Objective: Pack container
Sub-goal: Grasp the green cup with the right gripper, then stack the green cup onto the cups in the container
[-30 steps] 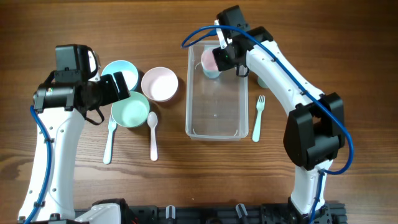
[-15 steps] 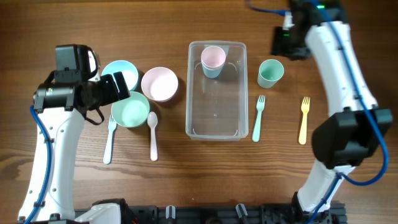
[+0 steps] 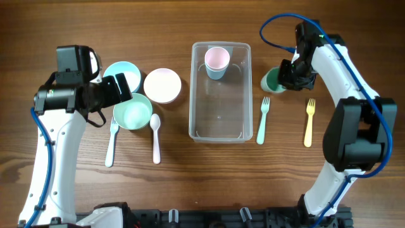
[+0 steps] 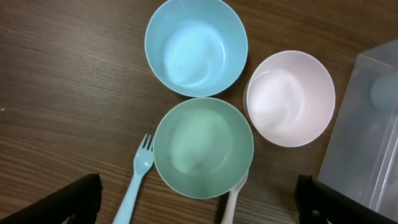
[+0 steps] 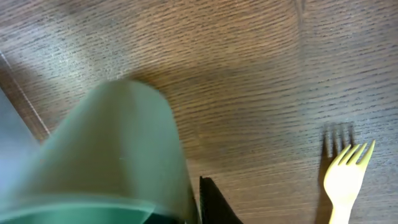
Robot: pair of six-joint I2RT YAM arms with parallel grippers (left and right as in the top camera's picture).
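The clear container [image 3: 218, 107] stands in the middle of the table, and its corner shows in the left wrist view [image 4: 367, 124]. A pink cup [image 3: 216, 59] nested in a blue one stands at its far end. My right gripper [image 3: 290, 75] is shut on the wall of the green cup [image 3: 271, 81], just right of the container. In the right wrist view the green cup [image 5: 106, 149] fills the left, with one black finger [image 5: 214, 202] against its side. My left gripper [image 3: 121, 90] is open and empty above the green bowl [image 4: 203, 147].
A blue bowl [image 3: 121, 75], a pink bowl [image 3: 162, 85] and the green bowl [image 3: 133, 112] sit left of the container, with a blue fork [image 3: 111, 142] and a white spoon [image 3: 155, 136]. A green fork [image 3: 262, 120] and a yellow fork [image 3: 309, 122] lie on the right.
My right gripper left the pink cup in the container, swung up and right, then came down onto the green cup. The left arm has not moved.
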